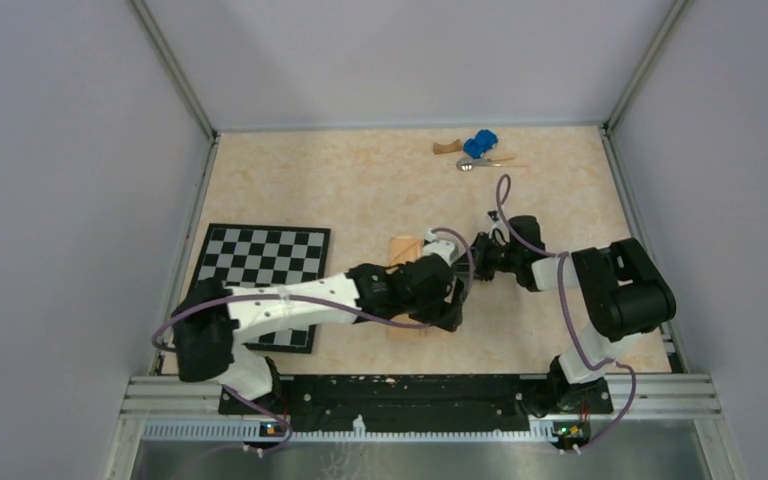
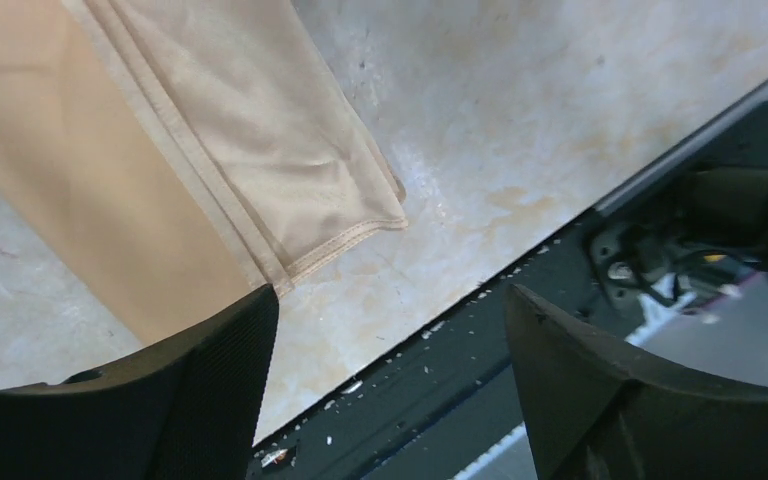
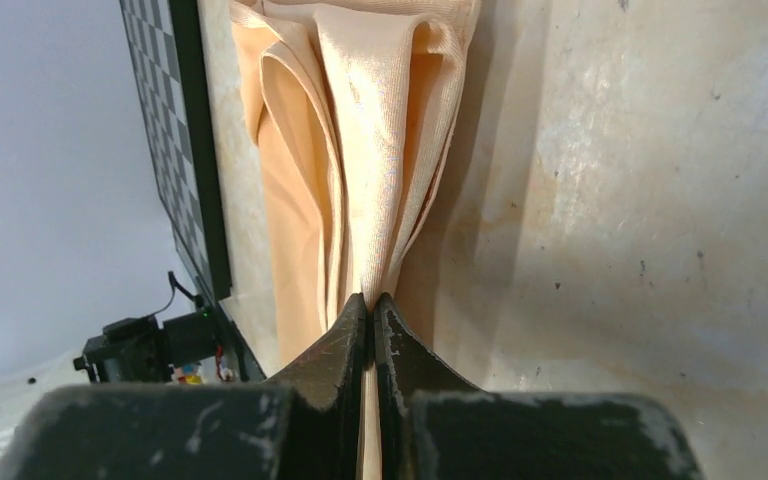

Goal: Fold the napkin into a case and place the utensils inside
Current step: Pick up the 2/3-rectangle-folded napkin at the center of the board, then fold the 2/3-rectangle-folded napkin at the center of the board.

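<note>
The peach-orange napkin [image 1: 403, 247] lies folded into a narrow layered strip mid-table, mostly hidden under the arms. In the left wrist view its hemmed corner [image 2: 260, 170] lies flat on the table. My left gripper [image 1: 452, 312] is open and empty [image 2: 390, 330], well above the strip's near end. My right gripper [image 1: 479, 256] is shut on a raised fold of the napkin [image 3: 370, 150], pinching it at the fingertips [image 3: 370, 300]. The utensils, with a silver spoon [image 1: 472, 164], lie at the far right of the table.
A blue toy car [image 1: 479, 144] and a brown wooden block [image 1: 447, 148] sit beside the utensils. The checkerboard mat [image 1: 260, 268] lies at the left, partly under the left arm, and shows in the right wrist view [image 3: 165, 120]. The black front rail [image 2: 520, 320] runs close to the left gripper.
</note>
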`<state>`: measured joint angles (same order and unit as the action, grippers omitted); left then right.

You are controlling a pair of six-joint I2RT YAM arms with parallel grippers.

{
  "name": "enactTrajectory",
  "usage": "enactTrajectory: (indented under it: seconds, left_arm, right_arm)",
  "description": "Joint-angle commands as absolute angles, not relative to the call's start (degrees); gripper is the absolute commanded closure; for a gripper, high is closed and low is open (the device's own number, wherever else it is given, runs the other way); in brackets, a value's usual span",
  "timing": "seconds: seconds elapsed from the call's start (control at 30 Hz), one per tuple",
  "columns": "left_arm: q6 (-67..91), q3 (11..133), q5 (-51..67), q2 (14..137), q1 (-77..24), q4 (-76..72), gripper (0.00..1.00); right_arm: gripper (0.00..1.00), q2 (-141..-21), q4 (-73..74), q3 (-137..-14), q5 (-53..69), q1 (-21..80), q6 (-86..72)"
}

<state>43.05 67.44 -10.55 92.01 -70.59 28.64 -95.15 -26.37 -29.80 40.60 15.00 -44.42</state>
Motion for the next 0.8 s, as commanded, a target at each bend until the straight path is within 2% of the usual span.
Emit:
enactTrajectory:
  seconds: [0.0, 0.17, 0.3, 0.5, 0.77]
  left_arm:
    - [41.4, 60.3, -2.5, 79.5, -63.3, 18.6, 0.11]
    - [42.0, 50.3, 5.0, 70.3, -52.8, 9.2, 0.13]
    - [42.2, 46.6, 9.2, 69.9, -46.4, 4.1, 0.25]
    - [44.6, 43.3, 16.3, 78.0, -42.0, -11.1, 0.51]
    - [46.9, 45.6, 23.0, 95.2, -39.6, -22.2, 0.67]
  right_arm:
    - [1.00, -93.4, -21.2, -33.5, 40.5, 15.5, -38.3]
    - [1.00, -91.5, -14.0, -36.5, 38.6, 15.5, -34.5]
    - [1.00, -90.2, -9.3, -38.3, 37.3, 15.5, -32.4]
    - [1.00, -87.8, -5.6, -39.4, 35.9, 15.7, -32.3]
    - [1.00, -86.7, -2.8, -41.8, 33.1, 18.0, -33.1]
